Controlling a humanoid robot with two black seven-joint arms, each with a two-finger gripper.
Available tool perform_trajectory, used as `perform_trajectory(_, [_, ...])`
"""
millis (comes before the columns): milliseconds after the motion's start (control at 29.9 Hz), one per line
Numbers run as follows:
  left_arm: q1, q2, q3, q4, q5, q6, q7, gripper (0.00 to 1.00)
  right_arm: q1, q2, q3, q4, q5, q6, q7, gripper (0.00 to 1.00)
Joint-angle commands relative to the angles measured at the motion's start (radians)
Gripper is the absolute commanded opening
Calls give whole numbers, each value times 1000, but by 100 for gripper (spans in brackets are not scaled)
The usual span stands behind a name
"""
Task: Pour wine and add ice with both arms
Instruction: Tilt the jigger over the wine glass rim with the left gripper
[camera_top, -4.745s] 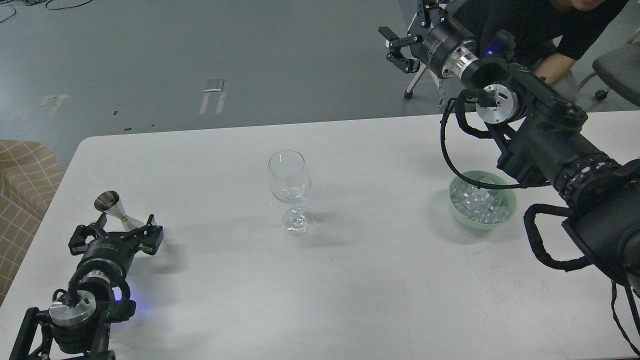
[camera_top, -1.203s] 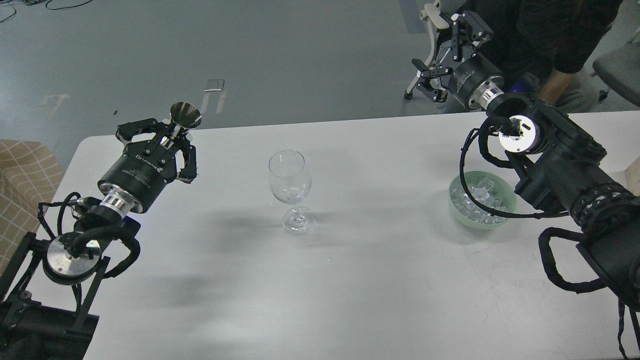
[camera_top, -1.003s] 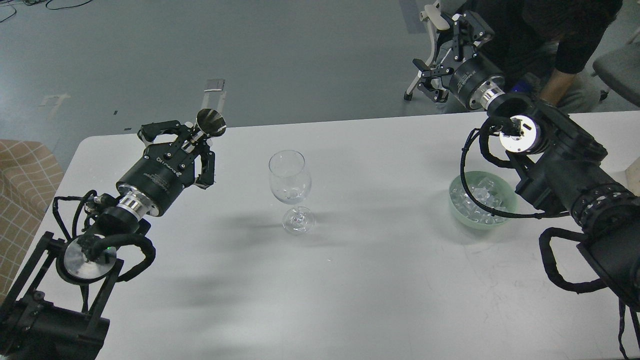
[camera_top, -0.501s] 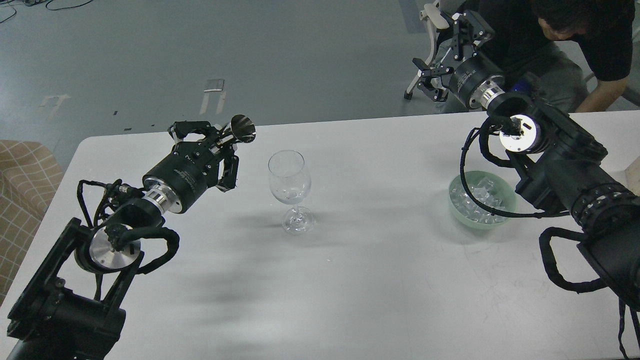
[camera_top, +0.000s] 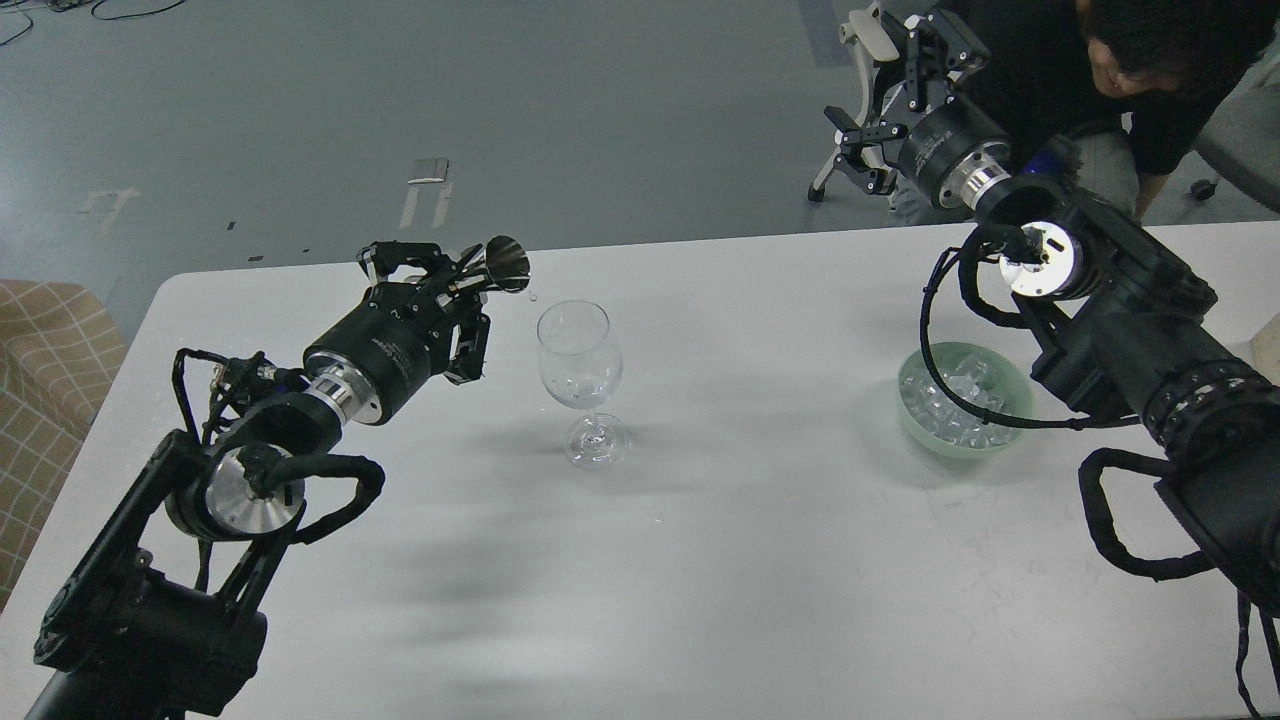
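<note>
On the white table (camera_top: 700, 560), near its middle, an empty wine glass (camera_top: 580, 370) stands upright; just to its left, raised off the surface, the left claw (camera_top: 450, 290) is clamped around the waist of a metal jigger (camera_top: 497, 268), which lies tipped nearly on its side with its flared mouth turned toward the glass rim; the jigger's mouth is close beside the rim but apart from it, and a small drop shows just under its lip; whether any liquid has reached the glass cannot be told. The ice (camera_top: 958, 405), a heap of small clear cubes, sits in a pale green bowl (camera_top: 1012, 432) on the right part of the table, well apart from the glass and partly crossed by a looped black cable of the right arm; the right claw (camera_top: 890, 115) hangs high beyond the far table edge, well apart from the ice, its fingers spread wide and gripping nothing. Behind it a person in a black shirt (camera_top: 1110, 60) leans forward.
</note>
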Motion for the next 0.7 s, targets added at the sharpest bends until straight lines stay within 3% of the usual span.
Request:
perform_trajectory(0, [-6, 1, 5, 0, 6, 10, -3, 0, 1, 1, 0, 1, 0, 0, 0, 100])
perform_trajectory(668, [-27, 3, 55, -8, 214, 7, 5, 0, 1, 3, 3, 3, 0, 0, 0, 100])
